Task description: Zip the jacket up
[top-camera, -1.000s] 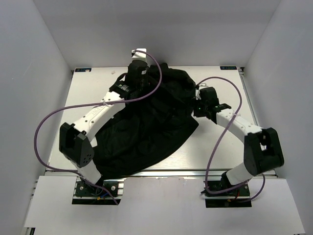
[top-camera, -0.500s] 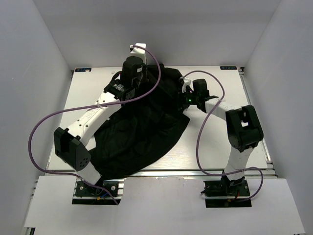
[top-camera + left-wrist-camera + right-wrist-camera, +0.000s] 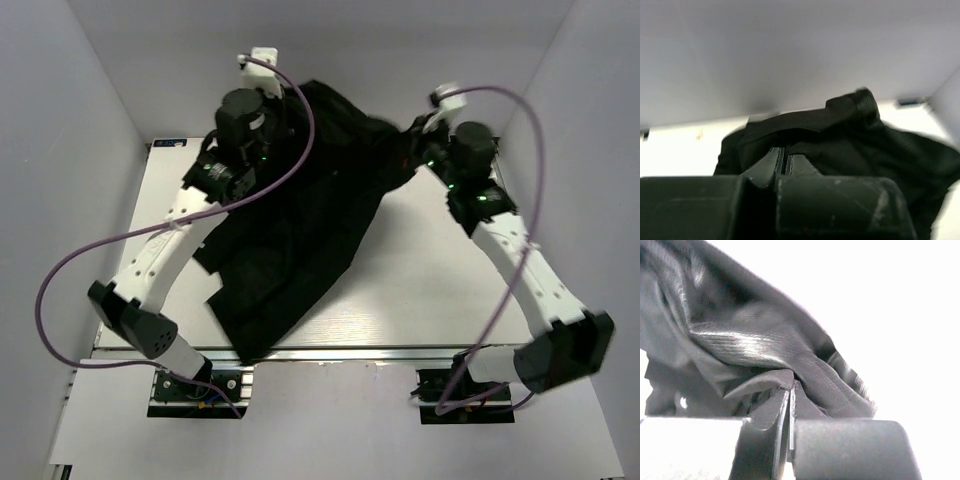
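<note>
Left hand [image 3: 784,162] and right hand [image 3: 790,401] each pinched shut on the jacket [image 3: 300,235], its far edge held above the worktop [image 3: 430,275]; zipper unseen, zipping apparently not started.

Open table [image 3: 440,270] lies right of the jacket [image 3: 300,230]; back wall [image 3: 380,60] crowds behind.

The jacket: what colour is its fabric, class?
The jacket is plain black, seen best in the top external view.
</note>
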Controlling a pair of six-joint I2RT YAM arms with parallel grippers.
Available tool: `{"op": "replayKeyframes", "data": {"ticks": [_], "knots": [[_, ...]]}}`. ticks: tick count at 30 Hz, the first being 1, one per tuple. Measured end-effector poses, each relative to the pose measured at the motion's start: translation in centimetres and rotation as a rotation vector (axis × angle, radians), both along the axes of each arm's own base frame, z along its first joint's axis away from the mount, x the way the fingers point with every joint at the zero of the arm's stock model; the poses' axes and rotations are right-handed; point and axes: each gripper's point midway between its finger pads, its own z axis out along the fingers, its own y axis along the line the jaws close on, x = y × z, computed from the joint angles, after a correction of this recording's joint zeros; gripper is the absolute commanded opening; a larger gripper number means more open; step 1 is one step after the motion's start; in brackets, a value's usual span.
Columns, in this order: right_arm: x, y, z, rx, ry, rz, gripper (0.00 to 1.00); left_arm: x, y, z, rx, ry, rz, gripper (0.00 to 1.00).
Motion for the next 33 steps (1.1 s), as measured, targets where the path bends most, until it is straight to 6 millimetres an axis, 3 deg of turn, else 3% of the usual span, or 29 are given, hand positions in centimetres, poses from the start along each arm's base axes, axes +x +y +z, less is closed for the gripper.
{"op": "replayKeyframes", "data": {"ticks": [3,7,10,13,17,26,28,30,33], "knots": [[-1.8,-2.9,10.0,0.039,-0.200,-0.115,0.00,-2.3,0.8,5.6,-0.067,-0.111,-0.039,0.00],[-4.8,-6.1,21.4,0.087,-0.416,-0.223,0.00,-6.8,2.4,15.7,-0.188,-0.316,-0.107,0.00],[-7.8,-7.4,27.4,0.112,-0.533,-0.240,0.00,-11.1,3.5,21.4,-0.257,-0.449,-0.170,0.00],[-11.3,-7.7,31.6,0.114,-0.624,-0.209,0.00,-14.4,4.1,23.6,-0.280,-0.505,-0.233,0.00],[-14.2,-8.1,34.1,0.094,-0.682,-0.168,0.00,-16.2,3.7,24.0,-0.287,-0.510,-0.311,0.00],[-17.3,-8.8,35.5,0.101,-0.718,-0.138,0.00,-18.1,3.3,24.9,-0.322,-0.511,-0.389,0.00],[-16.6,-8.7,35.4,0.097,-0.709,-0.150,0.00,-17.8,3.4,24.8,-0.323,-0.508,-0.375,0.00],[-14.3,-8.4,34.7,0.080,-0.681,-0.180,0.00,-16.6,3.2,24.4,-0.322,-0.498,-0.340,0.00],[-8.6,-7.7,32.9,0.049,-0.623,-0.260,0.00,-12.1,3.2,22.6,-0.318,-0.462,-0.198,0.00]]}}
